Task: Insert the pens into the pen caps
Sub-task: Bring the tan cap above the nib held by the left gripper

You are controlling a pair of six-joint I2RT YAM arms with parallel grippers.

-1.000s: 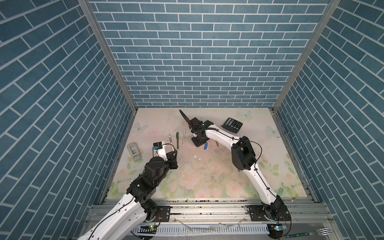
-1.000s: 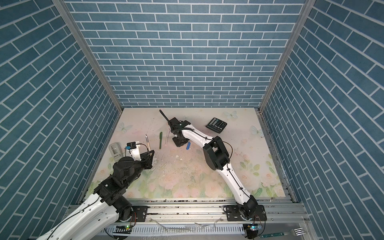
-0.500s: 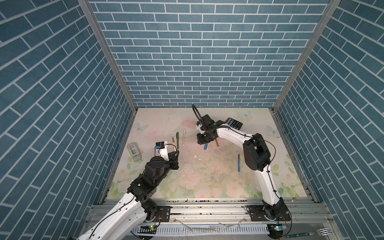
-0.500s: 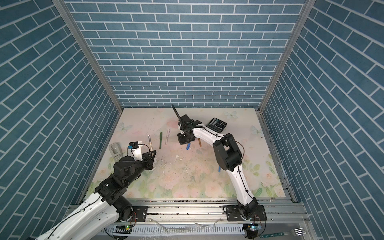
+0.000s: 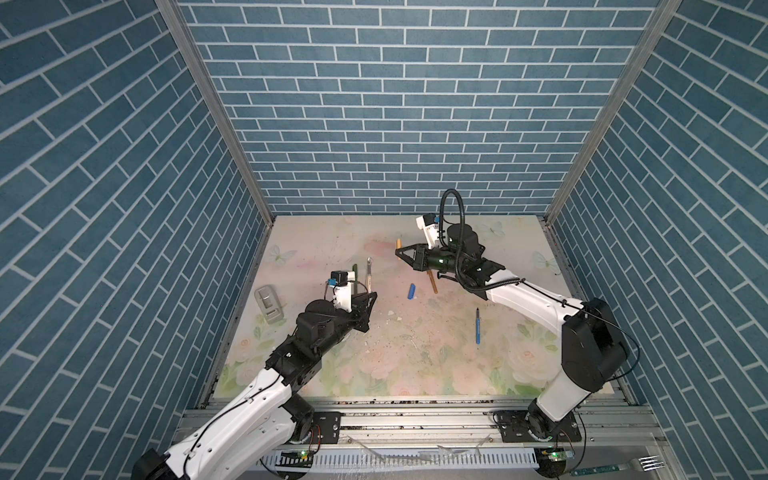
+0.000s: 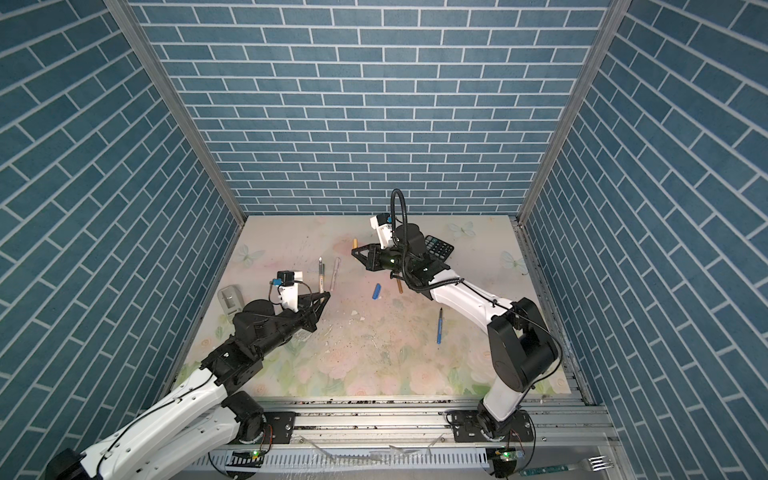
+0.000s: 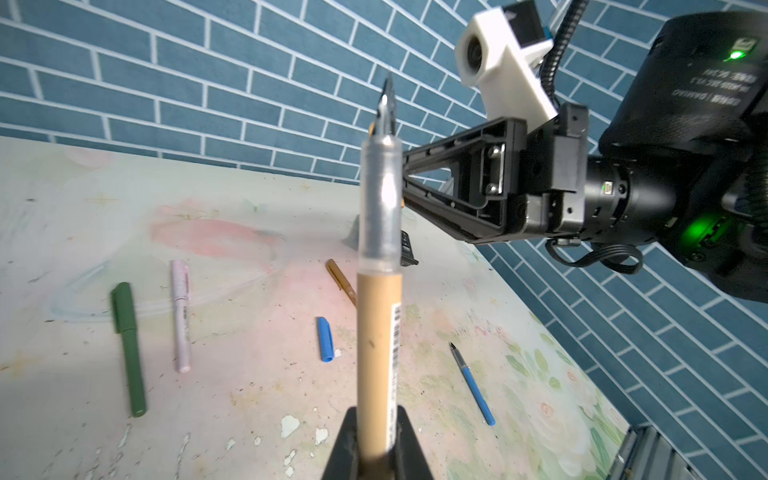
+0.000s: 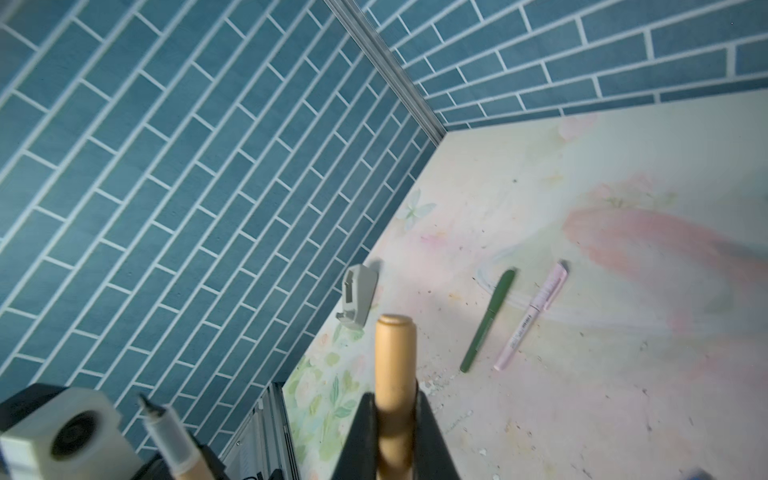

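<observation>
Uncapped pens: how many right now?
2: tan pen in the left gripper; blue pen lying loose right of the blue cap; brown pen partly hidden, cannot tell.

the right arm [image 5: 528,299] swung its elbow out to the right, uncovering the blue pen [image 5: 478,326], while the right gripper [image 5: 397,250] turned leftward, lifting the tan cap [image 5: 398,241].

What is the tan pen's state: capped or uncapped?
Uncapped: tan pen in the left gripper shows a bare nib; the right gripper holds the tan cap apart.
</observation>
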